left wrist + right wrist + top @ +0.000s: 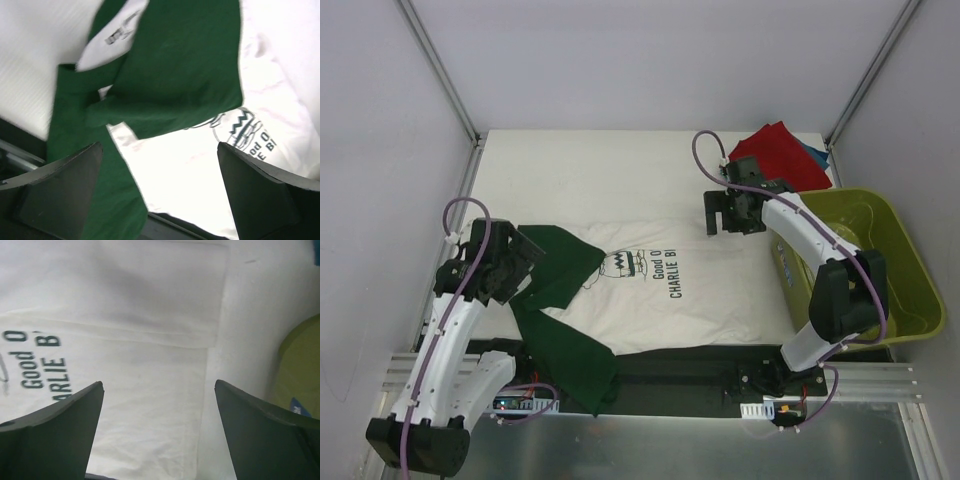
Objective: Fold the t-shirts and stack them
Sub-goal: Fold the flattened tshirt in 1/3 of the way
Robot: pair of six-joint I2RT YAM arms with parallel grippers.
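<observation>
A cream-white t-shirt (700,295) with black chest lettering lies flat in the middle of the table, its far side folded over. Its dark green sleeves (560,265) lie at the left, one folded onto the body, one trailing over the near edge. My left gripper (525,262) is open and empty above the green sleeve (180,65). My right gripper (725,222) is open and empty above the shirt's far right hem (150,335). A folded red t-shirt (782,155) lies on a teal-blue one (817,153) at the far right corner.
An olive-green plastic basket (905,290) stands at the right edge of the table, next to the shirt's hem; its rim shows in the right wrist view (300,365). A dark rail (700,365) runs along the near edge.
</observation>
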